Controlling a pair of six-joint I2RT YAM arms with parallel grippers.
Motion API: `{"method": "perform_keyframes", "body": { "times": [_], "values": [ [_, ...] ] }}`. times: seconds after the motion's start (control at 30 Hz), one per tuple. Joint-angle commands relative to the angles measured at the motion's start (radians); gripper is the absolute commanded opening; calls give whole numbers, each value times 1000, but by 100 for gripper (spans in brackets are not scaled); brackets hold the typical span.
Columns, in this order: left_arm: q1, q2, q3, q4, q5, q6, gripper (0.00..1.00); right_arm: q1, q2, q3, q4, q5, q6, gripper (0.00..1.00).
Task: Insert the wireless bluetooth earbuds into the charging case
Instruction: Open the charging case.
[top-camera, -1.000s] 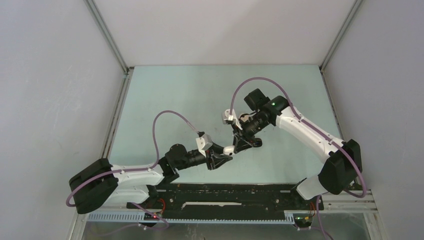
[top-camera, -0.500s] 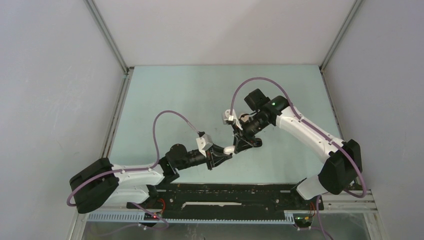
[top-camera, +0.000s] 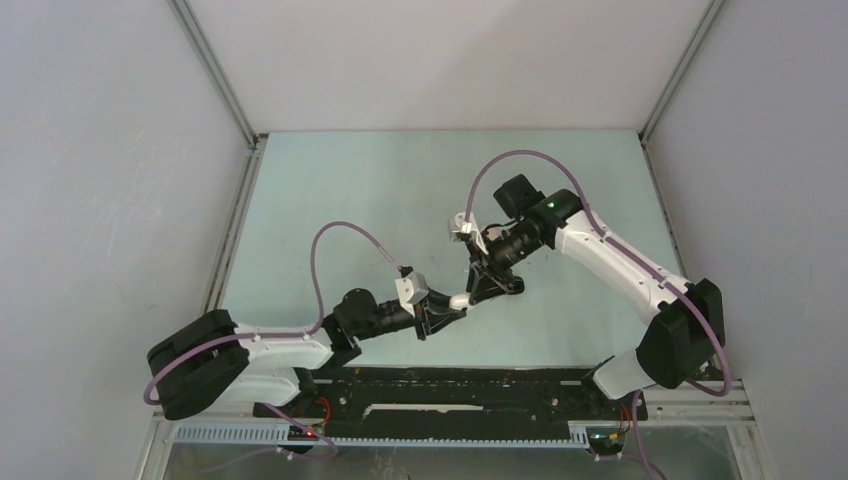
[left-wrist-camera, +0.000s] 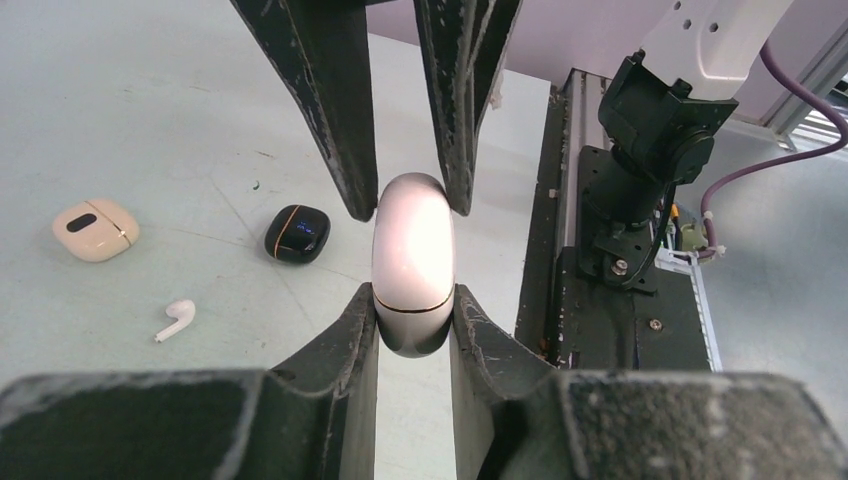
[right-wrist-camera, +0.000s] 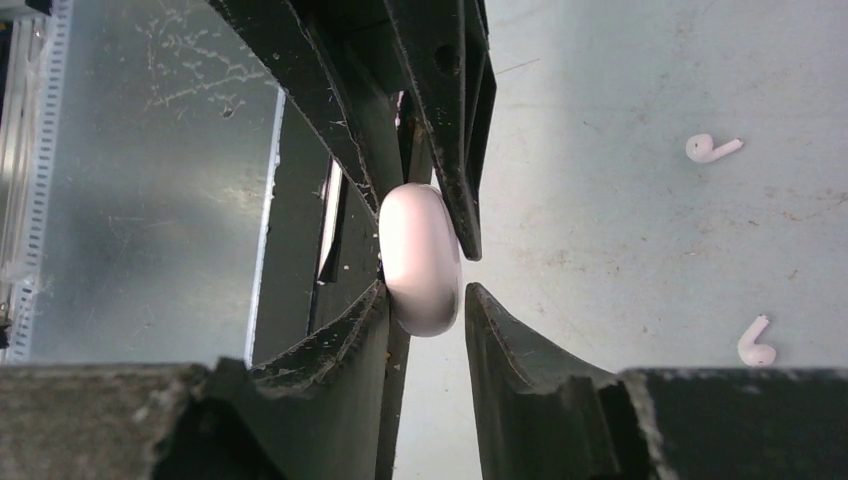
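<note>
Left wrist view: left pincer (left-wrist-camera: 413, 300) is grasping the glossy white pebble-shaped case (left-wrist-camera: 412, 250); right pincer (right-wrist-camera: 428, 292) is standing released around it.

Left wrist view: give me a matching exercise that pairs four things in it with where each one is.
Things:
1. white case
2. black case
3. beige case
4. white earbud

Places:
A. on the table, furthest left in the view
B. clamped in the left gripper
C. on the table, nearer the camera than both loose cases
D. on the table, between the beige case and the held one

Pairs: 1-B; 2-D; 3-A; 4-C
</note>
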Motion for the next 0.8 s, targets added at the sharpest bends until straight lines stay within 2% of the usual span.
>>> {"method": "perform_keyframes", "body": {
  "times": [0.0,0.27,0.33,0.37,0.4,0.43,0.47,0.77],
  "values": [
    [-11,10,-14,71,18,42,0,-42,-3,4,34,-66,42,37],
    [-13,17,-14,86,6,31,0,-65,1,4,48,-70,64,37],
    [-13,20,-13,81,4,28,0,-64,-7,3,28,-86,39,42],
    [-13,22,-12,81,2,24,0,-64,-10,4,14,-94,24,46],
    [-13,22,-12,80,0,22,0,-63,-13,4,6,-98,14,59],
    [-13,22,-11,81,-1,20,0,-62,-16,3,-3,-102,8,81],
    [-13,21,-10,82,-2,18,0,-60,-15,3,-9,-105,2,97],
    [-13,-28,10,55,4,4,0,-9,29,4,29,-31,52,100]
  ]
}}
